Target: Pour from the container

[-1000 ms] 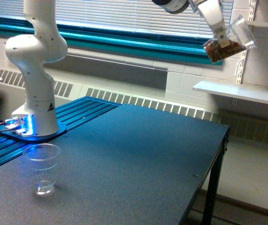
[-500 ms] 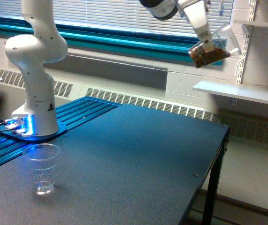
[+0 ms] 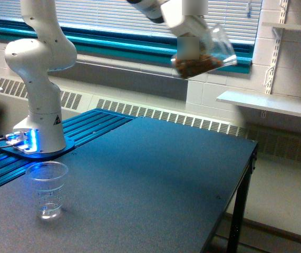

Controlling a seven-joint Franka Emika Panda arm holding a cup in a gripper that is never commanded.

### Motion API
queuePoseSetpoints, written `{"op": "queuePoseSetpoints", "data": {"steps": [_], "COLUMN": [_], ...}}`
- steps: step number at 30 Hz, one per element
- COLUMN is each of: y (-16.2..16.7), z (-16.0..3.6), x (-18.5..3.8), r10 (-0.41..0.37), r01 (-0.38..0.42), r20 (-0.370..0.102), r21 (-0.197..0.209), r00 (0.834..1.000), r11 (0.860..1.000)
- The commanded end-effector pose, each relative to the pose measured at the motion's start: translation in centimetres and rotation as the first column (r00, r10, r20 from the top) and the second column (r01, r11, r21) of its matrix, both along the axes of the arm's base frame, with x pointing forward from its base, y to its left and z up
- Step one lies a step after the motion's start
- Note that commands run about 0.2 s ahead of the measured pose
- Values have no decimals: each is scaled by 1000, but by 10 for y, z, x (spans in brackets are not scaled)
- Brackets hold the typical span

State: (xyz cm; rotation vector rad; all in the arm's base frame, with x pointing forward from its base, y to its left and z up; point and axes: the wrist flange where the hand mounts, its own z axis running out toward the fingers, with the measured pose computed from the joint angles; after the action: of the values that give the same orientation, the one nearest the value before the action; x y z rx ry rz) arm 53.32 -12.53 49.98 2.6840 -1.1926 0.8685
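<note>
The gripper [image 3: 191,46] hung high above the dark table [image 3: 155,179], clamped on the container [image 3: 205,52], a small clear cup tilted with its mouth toward the exterior view's right and brown pieces piled in its lower side. Well apart, near the arm's base [image 3: 39,142], a taller clear cup [image 3: 47,190] stood upright.

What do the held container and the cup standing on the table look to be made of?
The container looks like thin clear plastic: the brown pieces show through its wall. The cup on the table is likewise clear, glossy plastic, with faint printed marks and blue light glinting on its rim.
</note>
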Motion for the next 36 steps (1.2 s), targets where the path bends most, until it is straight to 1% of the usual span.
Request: {"op": "queuePoseSetpoints", "data": {"steps": [1, 10, 12, 15, 20, 29, 36], "y": [-21, -49, -52, -55, -62, -94, -109], "z": [-4, -14, -15, -23, -27, -37, -53], "x": [-32, -79, -89, -107, -132, -171, -196], "r10": [-74, -149, -160, -176, -212, -307, -359], "r01": [74, 149, 161, 177, 214, 311, 367], "r20": [-3, -33, -36, -52, -54, -70, -97], "r21": [8, 4, 9, 13, 28, 49, 76], "r00": [997, 988, 986, 983, 976, 949, 928], "r11": [997, 989, 987, 984, 976, 949, 927]}}
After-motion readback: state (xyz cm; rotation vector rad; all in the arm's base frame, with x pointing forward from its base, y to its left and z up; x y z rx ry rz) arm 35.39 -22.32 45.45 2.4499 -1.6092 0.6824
